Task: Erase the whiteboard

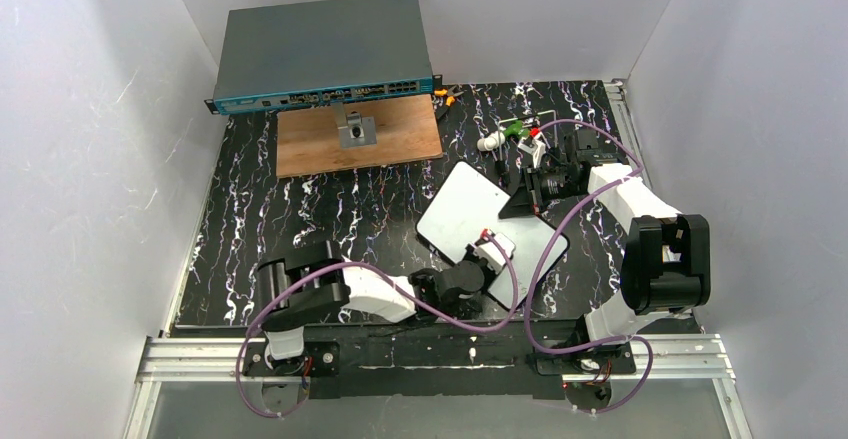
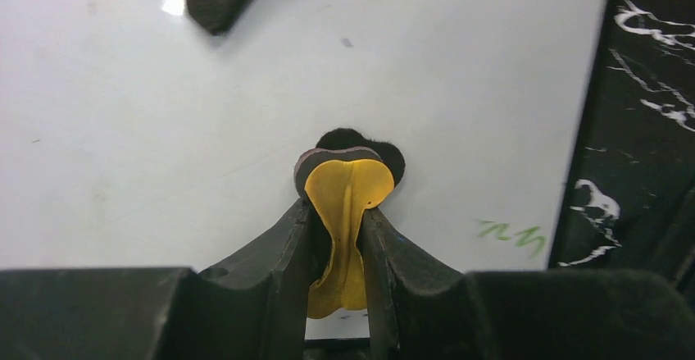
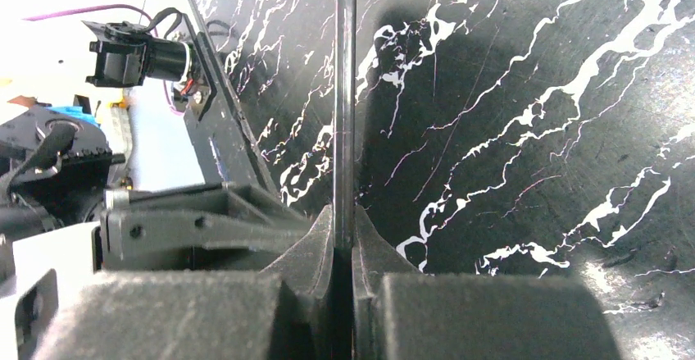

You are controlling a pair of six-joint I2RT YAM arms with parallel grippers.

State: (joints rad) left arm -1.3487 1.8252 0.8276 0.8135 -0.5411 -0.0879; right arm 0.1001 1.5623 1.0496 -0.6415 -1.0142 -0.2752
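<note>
Whiteboard (image 1: 462,209) is held up, tilted, over the tabletop (image 1: 300,219), just toward 3 o'clock of its middle. Treat it as light, stiff and slick: a thin glossy sheet that would likely skate on the marbled surface if you wiped it unpinned. Your right claw (image 3: 344,221) is fully closed on its thin dark rim at the board's 2 o'clock edge, seen edge-on from that wrist. That looks the sensible place to hold, since it leaves the face free. Your left claw (image 2: 340,211), narrowly parted, pinches a soft yellow eraser pad (image 2: 348,180), its dark felt apparently against the board's 6 o'clock part. Green scribbles (image 2: 512,233) sit at 4 o'clock of the pad, unwiped; press lightly.
</note>
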